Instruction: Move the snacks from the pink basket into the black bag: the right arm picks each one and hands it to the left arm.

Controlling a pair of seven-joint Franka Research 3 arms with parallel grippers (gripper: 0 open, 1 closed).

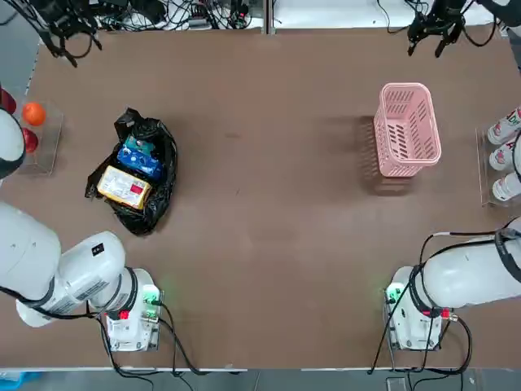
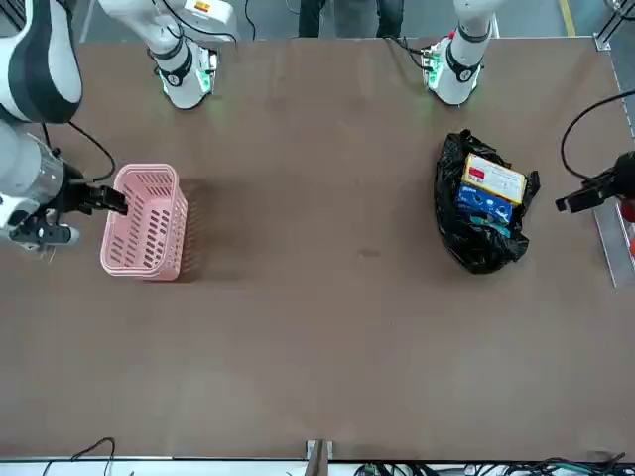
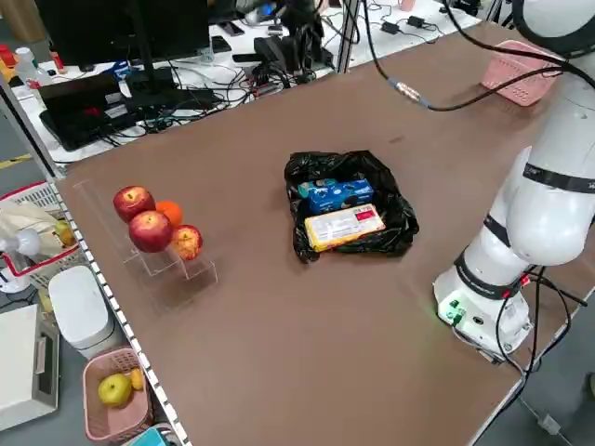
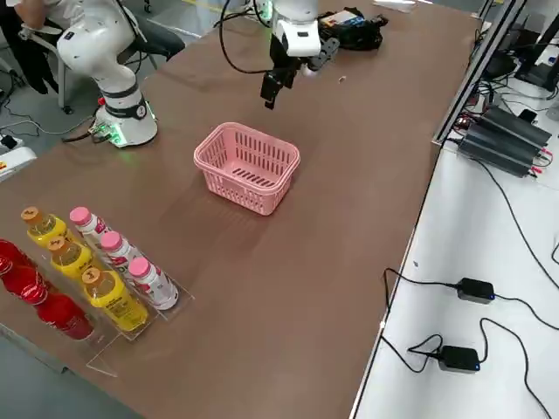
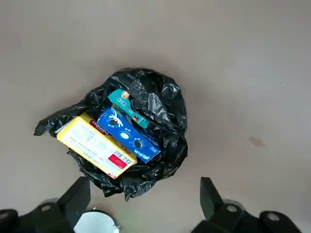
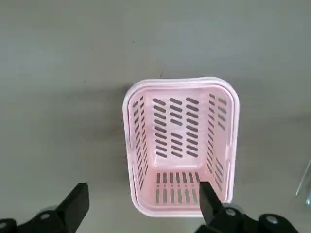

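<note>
Snacks (image 5: pixel 114 138) lie flat in wrinkled black bag (image 5: pixel 165 104).

The teal snack (image 5: pixel 127 108) lies partly under the blue snack (image 5: pixel 127 134); the black bag's (image 5: pixel 160 104) folds hide the packets' far edges; the white bottles (image 1: pixel 505 155) are cut by the top view's edge.

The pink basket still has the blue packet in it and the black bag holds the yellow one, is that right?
Not quite. The pink basket is empty, as the right wrist view shows. The blue packet lies in the black bag beside the yellow one.
</note>
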